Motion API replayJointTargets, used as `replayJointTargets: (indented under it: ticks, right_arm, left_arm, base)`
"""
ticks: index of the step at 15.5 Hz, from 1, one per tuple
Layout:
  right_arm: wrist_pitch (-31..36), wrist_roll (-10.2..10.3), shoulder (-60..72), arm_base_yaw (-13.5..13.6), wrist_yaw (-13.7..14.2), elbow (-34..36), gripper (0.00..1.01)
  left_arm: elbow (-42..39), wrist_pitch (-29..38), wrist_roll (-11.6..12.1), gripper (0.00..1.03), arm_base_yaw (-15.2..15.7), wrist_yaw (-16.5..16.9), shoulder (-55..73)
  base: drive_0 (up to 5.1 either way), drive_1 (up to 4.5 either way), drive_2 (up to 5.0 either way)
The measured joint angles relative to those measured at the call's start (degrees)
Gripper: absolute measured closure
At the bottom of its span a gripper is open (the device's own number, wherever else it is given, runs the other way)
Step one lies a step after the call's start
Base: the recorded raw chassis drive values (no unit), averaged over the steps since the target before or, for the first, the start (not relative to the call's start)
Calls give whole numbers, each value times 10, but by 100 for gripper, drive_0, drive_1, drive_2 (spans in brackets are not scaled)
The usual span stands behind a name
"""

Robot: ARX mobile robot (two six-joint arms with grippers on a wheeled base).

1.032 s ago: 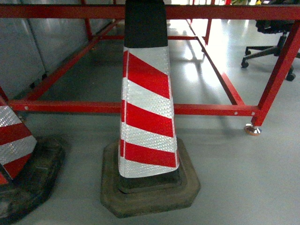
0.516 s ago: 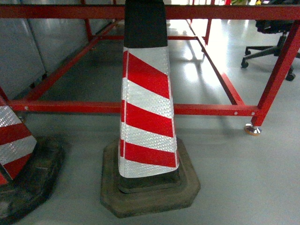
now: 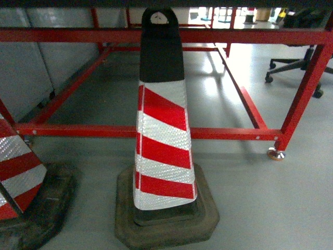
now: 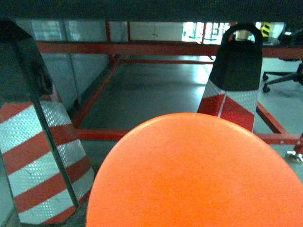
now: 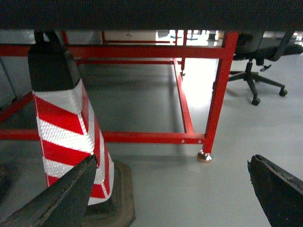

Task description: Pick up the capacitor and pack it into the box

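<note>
I see no capacitor or box, only cones; my right gripper (image 5: 170, 189) is spread wide (the left one is hidden).

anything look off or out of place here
Yes. A smooth orange rounded surface fills the lower left wrist view, blocking it; I cannot tell what it is. Neither capacitor nor box shows, only red-and-white striped traffic cones and a red metal frame on grey floor. Nothing looks spilled or damaged.
</note>
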State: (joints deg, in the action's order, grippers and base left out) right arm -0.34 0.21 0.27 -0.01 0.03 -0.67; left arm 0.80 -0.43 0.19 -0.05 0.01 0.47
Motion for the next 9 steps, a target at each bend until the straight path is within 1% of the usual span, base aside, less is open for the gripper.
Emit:
replayJointTargets:
  ticks: [9]
  right_arm:
    - [0,-1,0,0,-1,0,3]
  left_arm:
    - [0,0,-1,60,0,-1,0]
  base:
    - [0,0,0]
